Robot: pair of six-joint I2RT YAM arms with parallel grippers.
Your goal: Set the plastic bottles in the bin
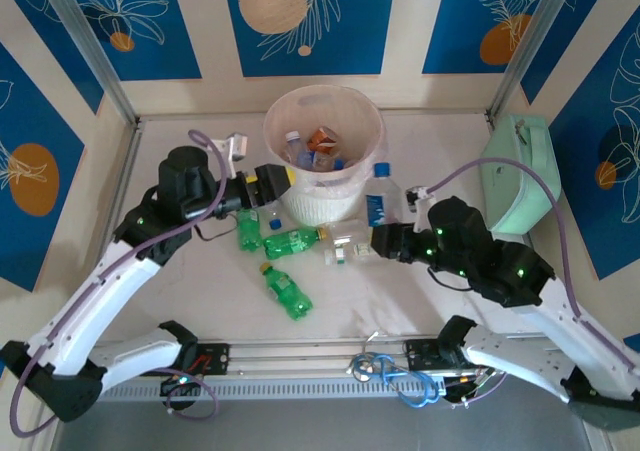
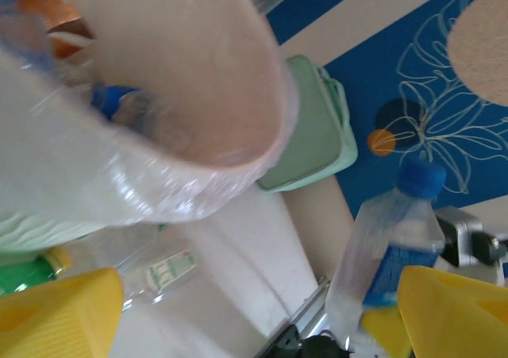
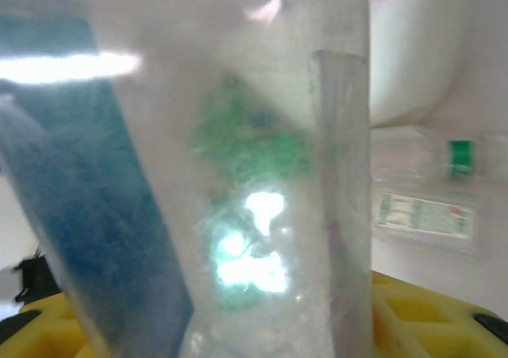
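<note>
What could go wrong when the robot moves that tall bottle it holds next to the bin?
1. The right gripper holds the upright clear blue-capped bottle. It is tall and narrow, so it might tip or slip out.
2. The bottle is held in the air right beside the bin, so moving it could bump the rim.
3. The open left gripper hovers close to the bin's wall and might nudge it.
</note>
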